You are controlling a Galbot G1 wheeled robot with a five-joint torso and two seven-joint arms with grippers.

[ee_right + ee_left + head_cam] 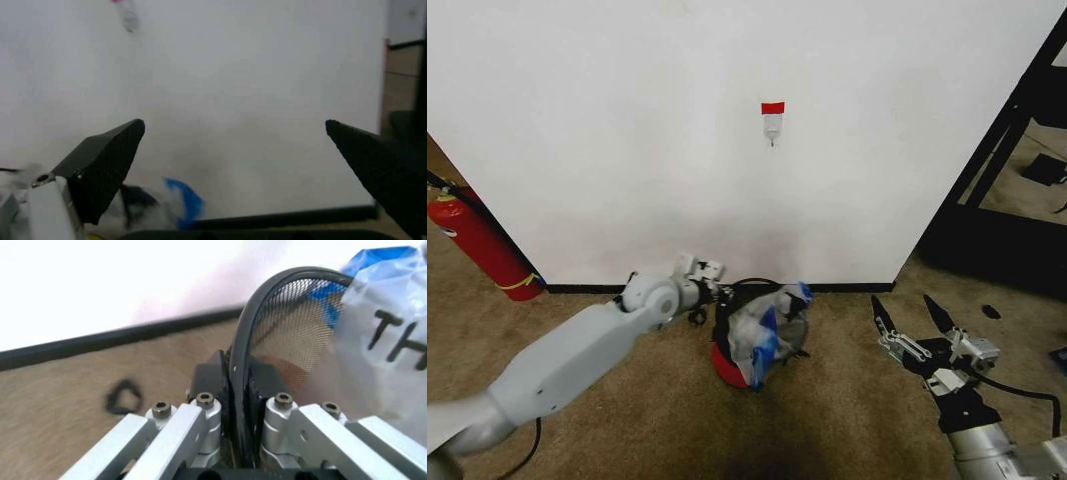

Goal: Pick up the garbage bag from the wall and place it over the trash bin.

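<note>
Left gripper (240, 405) fingers clamp the trash bin (727, 335) rim; right gripper (914, 322) fingers stand apart nearby. The garbage bag (767, 325) drapes the tilted bin: light, soft, slippery; grip a gathered edge

We see thin, crinkly, glossy plastic on the garbage bag (762, 325), draped over the black wire mesh of the trash bin (293, 330). The left gripper (240, 390) shows brushed bare metal links and matt black ridged pads. Under it all lies rough, nubby carpet (827, 420); behind, the wall (627, 120) looks smooth and matt.
</note>
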